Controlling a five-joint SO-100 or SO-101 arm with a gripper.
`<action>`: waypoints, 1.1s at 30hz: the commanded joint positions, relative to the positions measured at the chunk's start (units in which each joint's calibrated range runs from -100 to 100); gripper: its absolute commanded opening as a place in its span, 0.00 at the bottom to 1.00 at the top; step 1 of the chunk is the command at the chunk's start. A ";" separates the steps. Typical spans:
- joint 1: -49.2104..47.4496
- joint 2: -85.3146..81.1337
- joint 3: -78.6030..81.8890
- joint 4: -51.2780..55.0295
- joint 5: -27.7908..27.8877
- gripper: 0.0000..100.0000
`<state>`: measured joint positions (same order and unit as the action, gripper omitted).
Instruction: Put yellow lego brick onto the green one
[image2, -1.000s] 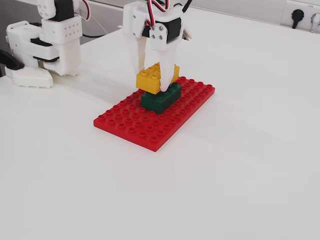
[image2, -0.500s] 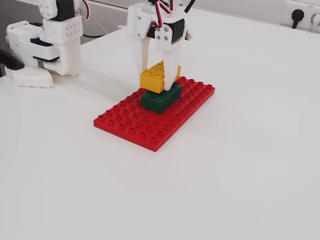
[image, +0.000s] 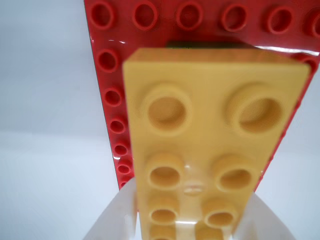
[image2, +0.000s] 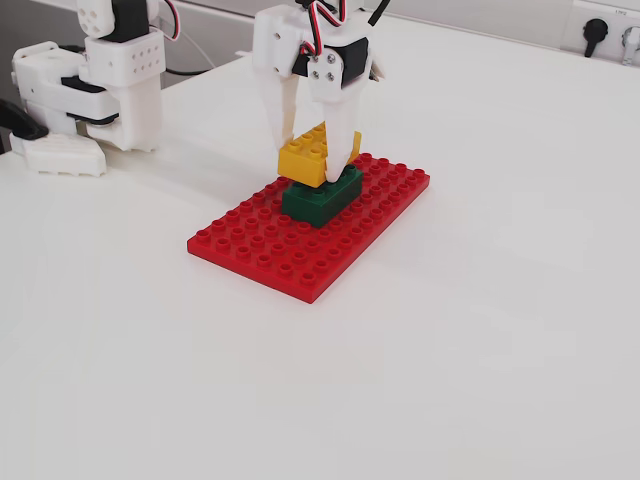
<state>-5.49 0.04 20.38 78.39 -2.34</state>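
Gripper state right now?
Gripper: shut on the yellow lego brick, holding it just above the green one.

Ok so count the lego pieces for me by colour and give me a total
Yellow: 1, the yellow lego brick, held between the fingers of the gripper
Green: 1, the green brick, under the yellow one
Red: 1, the red baseplate, carrying the green brick
Total: 3 lego pieces
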 joint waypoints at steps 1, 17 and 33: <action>1.07 -0.34 -0.45 -0.19 0.36 0.08; 0.63 -0.17 0.18 -2.61 0.41 0.08; 0.19 -0.17 2.71 -3.91 0.41 0.08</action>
<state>-4.83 0.13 22.54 75.71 -2.08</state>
